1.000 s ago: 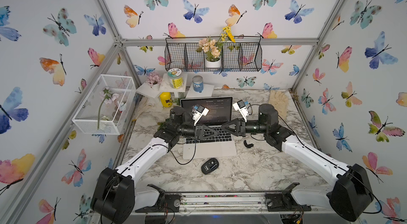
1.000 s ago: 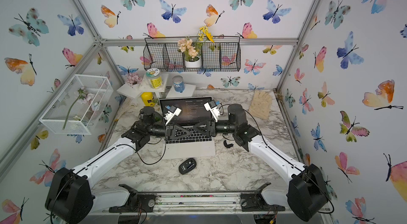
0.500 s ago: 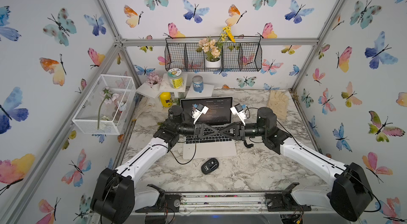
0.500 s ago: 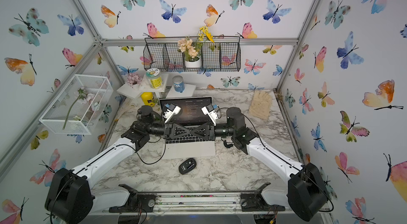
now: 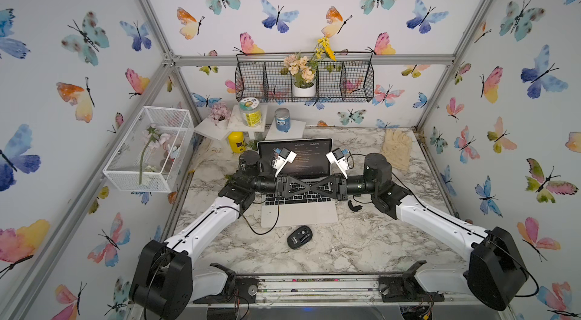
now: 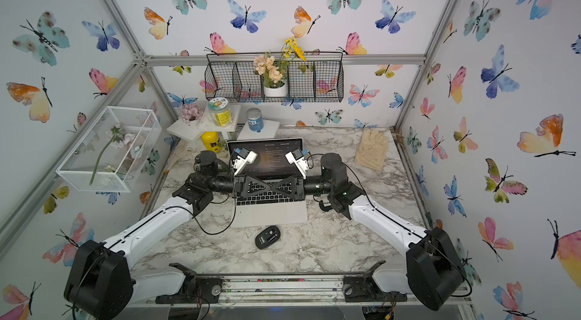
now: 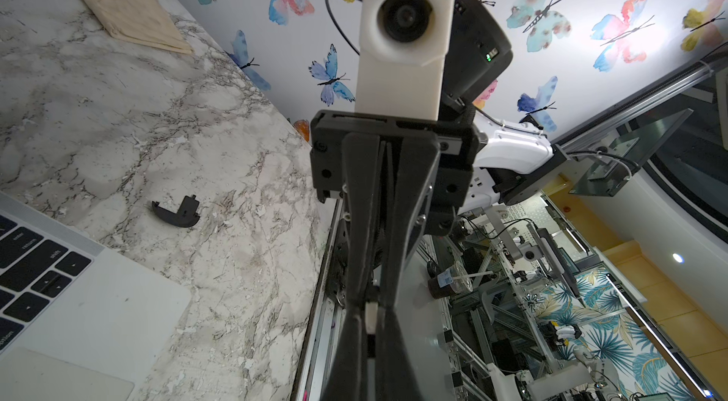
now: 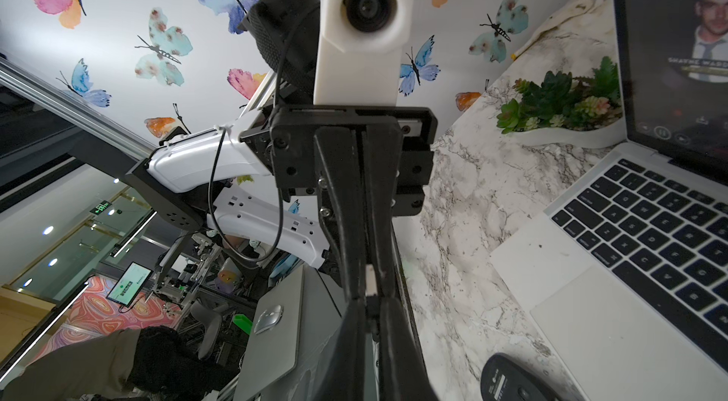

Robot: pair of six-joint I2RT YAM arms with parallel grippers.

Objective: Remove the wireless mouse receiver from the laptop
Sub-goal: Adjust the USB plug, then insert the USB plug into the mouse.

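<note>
- The left end effector point(image 5: 309, 187) and the right end effector point(image 5: 315, 187) are pictured tip to tip, level with each other, above the keyboard of the laptop point(image 5: 298, 213), which sits open on the marble surface point(image 5: 361, 240).
- The wireless mouse receiver point(image 7: 369, 316) is seen in the left wrist view as a tiny pale-and-dark piece held clear of the laptop, right where the two sets of tips meet.
- The left end effector's jaws are pressed together on the receiver, and the piece is pinched between them.
- The right end effector's jaws are drawn in tight from the opposite side and, as far as the wrist views show, are closed on the same piece.
- No stub is seen on the laptop edges that the wrist views take in, so the pull-out itself is judged done.
- What is left is judged to be small: one end effector is to let go, and the receiver is to be carried off or set down on the surface.
- The black mouse point(image 5: 299, 237) lies near the laptop's front edge, and a small curved black piece point(image 5: 354, 205) lies just beside the laptop's right side; neither is touched.
</note>
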